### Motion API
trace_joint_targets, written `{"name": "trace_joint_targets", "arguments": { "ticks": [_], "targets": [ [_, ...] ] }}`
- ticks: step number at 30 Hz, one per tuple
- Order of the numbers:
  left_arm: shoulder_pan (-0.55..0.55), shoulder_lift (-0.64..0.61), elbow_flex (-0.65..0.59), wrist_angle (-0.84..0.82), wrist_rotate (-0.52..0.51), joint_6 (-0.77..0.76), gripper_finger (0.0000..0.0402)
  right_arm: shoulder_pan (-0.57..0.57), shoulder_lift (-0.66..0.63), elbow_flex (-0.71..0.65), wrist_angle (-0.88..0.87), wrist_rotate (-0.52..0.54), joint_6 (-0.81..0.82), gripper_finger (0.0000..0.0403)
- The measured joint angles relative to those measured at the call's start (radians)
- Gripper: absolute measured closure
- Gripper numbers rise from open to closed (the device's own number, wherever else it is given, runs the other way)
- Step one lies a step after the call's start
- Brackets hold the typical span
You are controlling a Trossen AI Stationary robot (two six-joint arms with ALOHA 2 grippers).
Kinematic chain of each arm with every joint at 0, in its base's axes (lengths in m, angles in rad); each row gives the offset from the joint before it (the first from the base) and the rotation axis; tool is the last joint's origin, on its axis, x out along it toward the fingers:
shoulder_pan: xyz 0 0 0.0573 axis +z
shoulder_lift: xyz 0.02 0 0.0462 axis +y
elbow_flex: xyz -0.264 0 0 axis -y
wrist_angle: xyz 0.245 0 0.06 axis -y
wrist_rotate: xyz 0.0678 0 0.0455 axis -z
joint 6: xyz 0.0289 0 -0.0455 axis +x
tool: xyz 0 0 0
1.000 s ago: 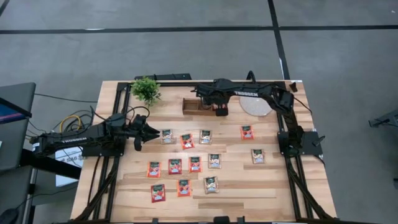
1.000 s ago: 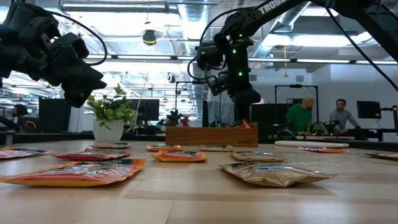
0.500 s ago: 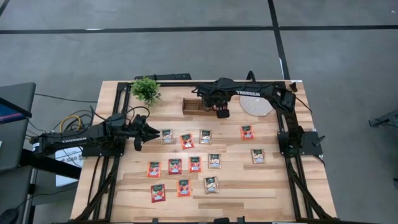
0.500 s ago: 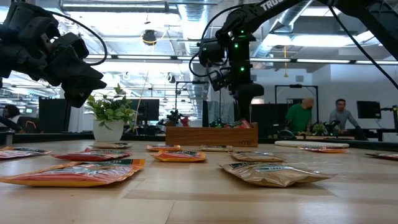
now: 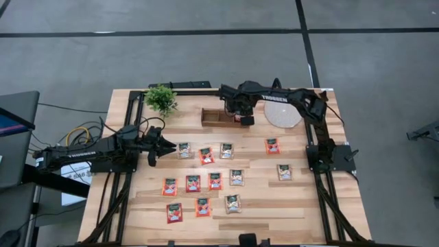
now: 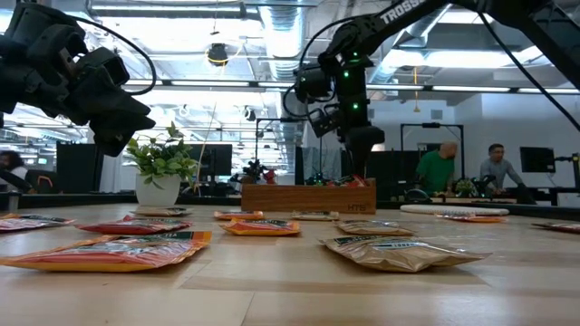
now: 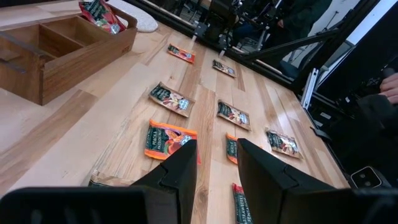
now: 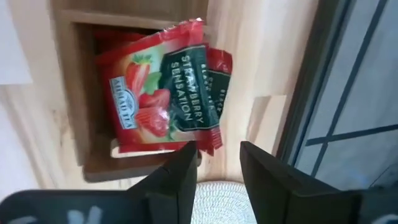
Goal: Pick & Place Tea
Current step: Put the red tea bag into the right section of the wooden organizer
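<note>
The right pincer [image 8: 214, 165] has just parted its fingers above the wooden tray [image 5: 214, 118]; a red sachet [image 8: 158, 93] now lies in its end compartment, released. One delivery looks complete.

The left pincer [image 7: 214, 163] hovers open and empty over the tabletop [image 5: 274, 206].

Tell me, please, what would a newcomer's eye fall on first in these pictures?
Probably the scatter of red and pale tea sachets across the middle of the wooden table. Next, the right end effector hanging open over the end compartment of the wooden tray at the table's far side, where red strawberry sachets lie. The left end effector waits open at the table's left edge, by the small potted plant.
</note>
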Motion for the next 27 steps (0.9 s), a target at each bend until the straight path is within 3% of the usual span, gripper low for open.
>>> {"name": "trace_joint_targets", "arguments": {
  "ticks": [5, 12, 27],
  "targets": [
    [0.000, 0.000, 0.000, 0.000, 0.000, 0.000, 0.0296, -0.011, 0.002, 0.000, 0.011, -0.070, -0.003, 0.0285],
    [0.000, 0.000, 0.000, 0.000, 0.000, 0.000, 0.0296, -0.011, 0.002, 0.000, 0.023, -0.077, -0.011, 0.0286],
    [0.000, 0.000, 0.000, 0.000, 0.000, 0.000, 0.0296, -0.011, 0.002, 0.000, 0.015, -0.106, -0.010, 0.0334]
  ]
}}
